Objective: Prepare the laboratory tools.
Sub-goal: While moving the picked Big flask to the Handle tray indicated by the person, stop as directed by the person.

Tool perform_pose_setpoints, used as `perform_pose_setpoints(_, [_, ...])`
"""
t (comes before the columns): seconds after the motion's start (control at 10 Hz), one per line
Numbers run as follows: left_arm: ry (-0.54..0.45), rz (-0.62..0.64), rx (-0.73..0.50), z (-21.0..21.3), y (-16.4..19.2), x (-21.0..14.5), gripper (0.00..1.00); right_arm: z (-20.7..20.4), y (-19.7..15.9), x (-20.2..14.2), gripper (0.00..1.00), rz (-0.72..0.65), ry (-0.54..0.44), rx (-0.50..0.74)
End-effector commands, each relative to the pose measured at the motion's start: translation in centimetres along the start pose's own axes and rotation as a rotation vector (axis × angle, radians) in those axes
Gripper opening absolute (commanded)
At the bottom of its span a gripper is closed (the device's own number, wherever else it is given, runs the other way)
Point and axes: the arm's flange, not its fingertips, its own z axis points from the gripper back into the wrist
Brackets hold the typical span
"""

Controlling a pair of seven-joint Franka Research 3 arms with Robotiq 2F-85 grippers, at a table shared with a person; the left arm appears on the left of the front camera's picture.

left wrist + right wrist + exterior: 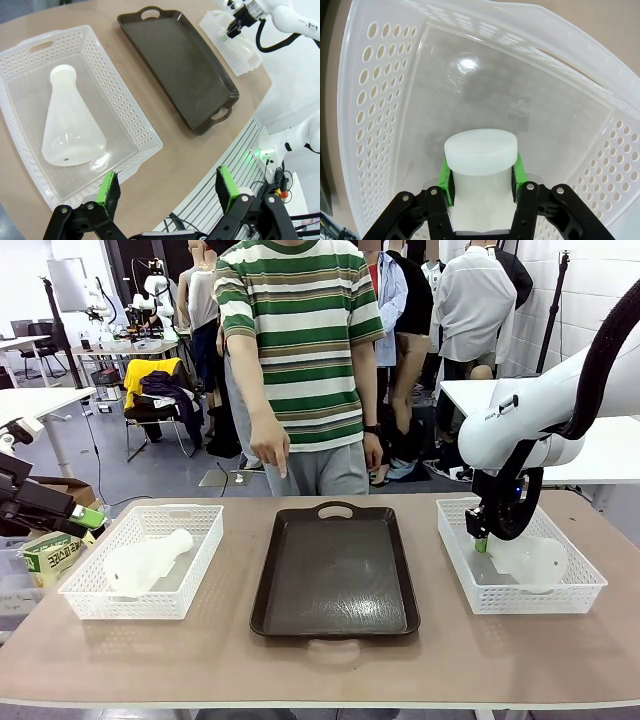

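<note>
You have the dark brown tray (335, 580) at mid-frame on the tabletop (200, 650). At lower left, the left basket (100, 600) holds the first Erlenmeyer flask (148, 562) lying on its side. At right, the right basket (590, 590) holds the second Erlenmeyer flask (530, 558). Your right tool (481, 174) is clamped on that flask's neck, and your left tool (167, 187) is spread wide, holding nothing.

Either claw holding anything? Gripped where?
Right claw grips a translucent frosted-white conical flask by its neck, below the rim. Left claw open, empty.

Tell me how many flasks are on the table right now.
2. One flask lies in the left basket; the other flask is in the right basket, its neck held by the right gripper.
</note>
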Motion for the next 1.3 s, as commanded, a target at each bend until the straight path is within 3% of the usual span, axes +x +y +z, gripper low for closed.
perform_pose_setpoints(0.0, [-0.015, -0.011, -0.012, 0.0, 0.2, 0.0, 1.0, -0.1, 0.0, 0.0, 0.0, 0.0, -0.001, 0.0])
perform_pose_setpoints(0.7, [-0.015, -0.011, -0.012, 0.0, 0.2, 0.0, 1.0, 1.7, 0.2, -0.7, 0.0, -0.002, 0.02, 0.006])
perform_pose_setpoints(1.2, [-0.015, -0.011, -0.012, 0.0, 0.2, 0.0, 1.0, 15.3, 2.3, -4.5, 0.0, -0.002, -0.18, -0.043])
